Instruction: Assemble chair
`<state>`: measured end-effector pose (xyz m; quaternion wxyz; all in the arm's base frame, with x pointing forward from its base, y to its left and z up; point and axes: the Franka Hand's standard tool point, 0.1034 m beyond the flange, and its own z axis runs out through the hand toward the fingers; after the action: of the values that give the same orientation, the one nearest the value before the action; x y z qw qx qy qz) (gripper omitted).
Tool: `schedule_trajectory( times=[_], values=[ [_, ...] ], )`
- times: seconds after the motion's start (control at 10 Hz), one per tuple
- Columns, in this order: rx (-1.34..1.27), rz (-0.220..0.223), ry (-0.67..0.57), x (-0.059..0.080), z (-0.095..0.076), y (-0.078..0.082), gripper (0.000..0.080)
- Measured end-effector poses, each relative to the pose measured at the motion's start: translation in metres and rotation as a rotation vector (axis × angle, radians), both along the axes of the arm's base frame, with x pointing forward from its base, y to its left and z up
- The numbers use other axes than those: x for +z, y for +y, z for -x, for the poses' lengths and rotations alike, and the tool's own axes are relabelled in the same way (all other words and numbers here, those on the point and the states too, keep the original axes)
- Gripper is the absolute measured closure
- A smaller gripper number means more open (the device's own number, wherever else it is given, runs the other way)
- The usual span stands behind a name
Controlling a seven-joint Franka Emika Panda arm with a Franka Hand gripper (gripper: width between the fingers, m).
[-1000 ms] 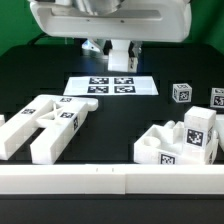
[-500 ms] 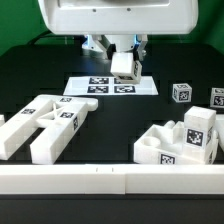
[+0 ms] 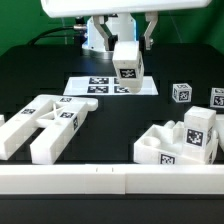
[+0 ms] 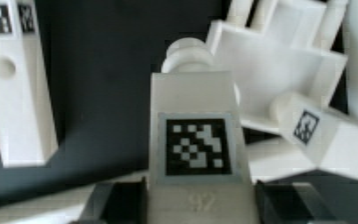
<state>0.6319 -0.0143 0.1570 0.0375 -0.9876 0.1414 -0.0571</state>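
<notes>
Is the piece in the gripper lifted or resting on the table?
Lifted, it seems: the piece hangs from the shut gripper, its lower end clear above the marker board.

You have a white arm [image 3: 120, 6] here. Its broad, smooth casing with rounded corners runs along the upper edge of the exterior view. Under it, your gripper [image 3: 128, 48] has a white body and two slim, bent, pale fingers [image 3: 149, 30]. Behind them you can see more white, rounded casing with a bluish shade. In the wrist view the fingers [image 4: 126, 203] look like blunt grey blocks with darker edges. Screws and markings are too blurred for you to tell.
</notes>
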Motion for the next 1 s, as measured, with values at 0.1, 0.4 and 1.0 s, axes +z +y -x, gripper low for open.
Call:
schedule_trajectory(
  times=[0.1,0.4,1.0],
  values=[
    [0.001,-0.001,0.009,-0.003,0.005,0.001,0.0511],
    [0.056,0.036,-0.006,-0.008,0.0,0.0,0.0511],
    [0.042,0.096,-0.229,-0.01,-0.015,-0.004,0.0511]
  ],
)
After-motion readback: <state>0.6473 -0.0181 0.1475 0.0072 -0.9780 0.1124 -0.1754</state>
